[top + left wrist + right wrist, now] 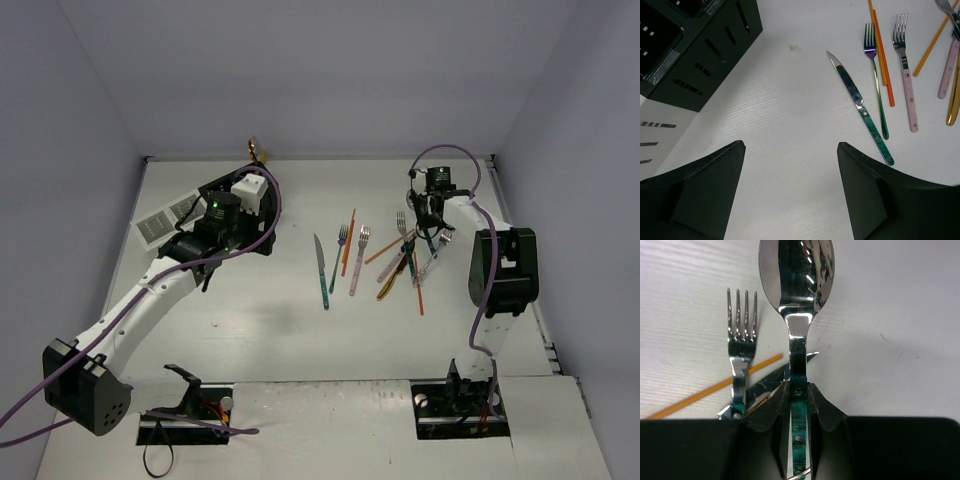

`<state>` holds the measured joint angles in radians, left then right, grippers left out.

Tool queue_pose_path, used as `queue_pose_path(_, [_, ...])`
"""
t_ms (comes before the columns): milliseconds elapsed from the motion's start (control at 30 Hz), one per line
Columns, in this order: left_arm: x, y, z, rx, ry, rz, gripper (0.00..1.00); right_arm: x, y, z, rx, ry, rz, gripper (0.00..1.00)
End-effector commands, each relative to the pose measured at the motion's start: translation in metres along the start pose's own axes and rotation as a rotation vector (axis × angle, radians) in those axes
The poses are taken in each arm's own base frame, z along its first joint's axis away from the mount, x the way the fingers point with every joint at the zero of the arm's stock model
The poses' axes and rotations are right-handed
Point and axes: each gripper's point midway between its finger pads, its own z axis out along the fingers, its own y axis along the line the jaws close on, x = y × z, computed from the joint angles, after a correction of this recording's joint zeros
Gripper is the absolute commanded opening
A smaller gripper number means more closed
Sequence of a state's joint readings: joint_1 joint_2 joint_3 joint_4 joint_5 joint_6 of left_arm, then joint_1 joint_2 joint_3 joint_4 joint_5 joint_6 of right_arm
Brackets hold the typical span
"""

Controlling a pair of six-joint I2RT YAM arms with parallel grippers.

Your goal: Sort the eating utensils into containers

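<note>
1. Eating utensils (358, 262) lie mostly loose on the white table (260, 330), to the right of the black caddy (700, 60).
2. Closest to the black caddy, a teal-handled knife (860, 105), a teal fork (875, 80), orange sticks (881, 55) and a pink-handled fork (907, 85) lie side by side.
3. Farther right of the black caddy, more pieces lie crossed in a heap (405, 262).
4. Right gripper (797, 405) is over that heap, jaws closed on the teal handle of a silver spoon (796, 275). Whether the spoon is clear of the table cannot be told.
5. Left gripper (790, 150) hovers at the front edge of the black caddy, jaws wide apart and holding nothing.
6. White caddy (165, 222) sits just left of the black caddy. The contents of both are hidden, save for gold utensils sticking out of the back of the black one.
7. Judging by this, sorting looks barely begun: one spoon is in hand, and nearly every other piece awaits a compartment.
</note>
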<state>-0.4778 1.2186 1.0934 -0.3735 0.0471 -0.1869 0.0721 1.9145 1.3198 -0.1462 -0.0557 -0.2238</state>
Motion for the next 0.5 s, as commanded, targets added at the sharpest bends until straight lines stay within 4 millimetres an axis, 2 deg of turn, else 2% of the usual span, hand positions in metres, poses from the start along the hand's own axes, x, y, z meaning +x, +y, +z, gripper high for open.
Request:
queue_pose_path(0, [-0.037, -0.006, -0.010, 0.010, -0.093, -0.034, 0.72, -0.058, -0.004, -0.032, 0.028, -0.213, 0.065, 0.00])
queue_pose_path(133, [-0.043, -0.012, -0.010, 0.033, -0.103, -0.060, 0.72, -0.075, 0.022, -0.037, -0.055, -0.278, 0.066, 0.00])
queue_pose_path(267, [-0.048, -0.017, -0.010, 0.053, -0.110, -0.086, 0.72, -0.096, 0.064, -0.046, -0.130, -0.344, 0.016, 0.00])
queue_pose_path(333, [-0.054, -0.019, -0.012, 0.063, -0.123, -0.103, 0.72, -0.109, 0.089, -0.058, -0.181, -0.386, -0.005, 0.00])
queue_pose_path(367, [-0.054, -0.019, -0.012, 0.064, -0.123, -0.109, 0.72, -0.110, 0.090, -0.058, -0.184, -0.388, -0.006, 0.00])
queue_pose_path(467, [-0.069, -0.024, -0.017, 0.085, -0.162, -0.132, 0.72, -0.128, 0.134, -0.087, -0.289, -0.462, -0.024, 0.00])
